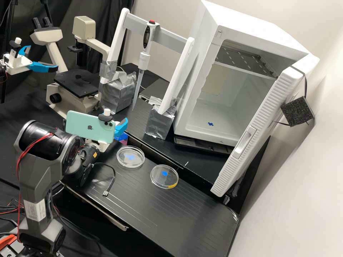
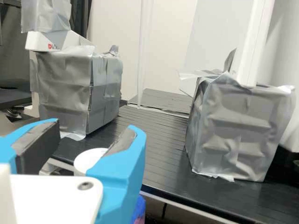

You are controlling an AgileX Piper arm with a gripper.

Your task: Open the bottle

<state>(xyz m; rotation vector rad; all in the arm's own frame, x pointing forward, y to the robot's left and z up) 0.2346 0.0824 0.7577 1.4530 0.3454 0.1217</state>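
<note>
The arm (image 1: 34, 182) stands at the near side of the worktop (image 1: 171, 217), with a phone (image 1: 87, 126) at its wrist hiding most of the pincer (image 2: 93, 127) from the high camera. In the wrist view the two blue fingers are apart, with a white cap (image 2: 85, 161) in the space between them, partly behind one finger. A gap shows on the other side, so I judge the cap is not clamped. The bottle (image 1: 123, 137) shows as a bit of blue and purple just below the pincer, near the clear dish (image 1: 131, 164) on the worktop.

The cap appears to be on the bottle, so the opening looks still to be done; at most, the pincer is in place for it. Left to do: close on the cap, turn it loose, lift it off. Beyond stand the pipette (image 1: 144, 61) and the wrapped boxes (image 2: 65, 93).
</note>
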